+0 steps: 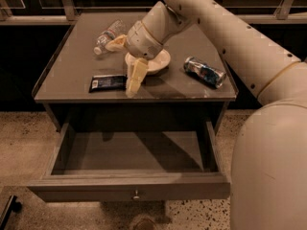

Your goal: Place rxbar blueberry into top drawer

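Gripper low over the table, fingers spread wide, holding nothing. Lower finger sits at the bar's right end, possibly touching. Bar lies flat there; drawer open below.

- The rxbar blueberry is a flat dark bar with a pale label patch at its left end. It lies flat on the cabinet top, just beside the lower finger of the spread gripper.
- The top drawer is grey-brown with a small round knob. It stands pulled open below the gripper, nearer the camera.
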You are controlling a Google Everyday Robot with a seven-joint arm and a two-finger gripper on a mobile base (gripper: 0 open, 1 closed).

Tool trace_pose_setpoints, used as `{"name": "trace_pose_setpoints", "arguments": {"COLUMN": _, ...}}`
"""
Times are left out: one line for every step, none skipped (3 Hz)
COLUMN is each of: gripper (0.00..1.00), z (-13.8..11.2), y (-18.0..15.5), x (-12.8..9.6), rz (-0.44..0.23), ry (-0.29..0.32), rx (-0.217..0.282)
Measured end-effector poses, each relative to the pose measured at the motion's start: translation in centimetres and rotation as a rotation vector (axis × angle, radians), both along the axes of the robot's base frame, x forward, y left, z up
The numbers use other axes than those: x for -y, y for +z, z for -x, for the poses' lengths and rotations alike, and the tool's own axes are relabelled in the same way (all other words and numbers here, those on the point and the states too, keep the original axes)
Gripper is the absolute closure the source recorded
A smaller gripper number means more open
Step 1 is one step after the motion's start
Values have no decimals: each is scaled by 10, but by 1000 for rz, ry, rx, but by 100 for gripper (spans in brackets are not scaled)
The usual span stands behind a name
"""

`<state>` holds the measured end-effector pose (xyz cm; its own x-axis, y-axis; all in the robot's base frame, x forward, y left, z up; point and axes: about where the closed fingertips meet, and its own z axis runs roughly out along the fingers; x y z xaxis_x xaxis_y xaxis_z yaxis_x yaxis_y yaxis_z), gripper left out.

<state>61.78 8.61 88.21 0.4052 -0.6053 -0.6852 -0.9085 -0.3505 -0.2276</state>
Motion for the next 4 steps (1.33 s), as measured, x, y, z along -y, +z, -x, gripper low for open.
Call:
{"name": "trace_pose_setpoints", "arguments": {"gripper": 0, "z": -13, "y": -9, "x": 5, "rz": 28, "ry": -25, "rx": -31}}
{"name": "trace_pose_setpoints", "arguments": {"gripper": 0, "z": -22, "y": -19, "x": 5, "rz": 51, "ry": -42, "rx": -64}}
{"name": "trace_pose_setpoints", "arguments": {"gripper": 0, "z": -25, "y": -28, "x": -2, "rz": 74, "ry": -47, "rx": -83}}
{"name": "trace_pose_setpoints", "arguments": {"gripper": 0, "z": -25, "y": -38, "x": -14, "rz": 77, "ry": -40, "rx": -108}}
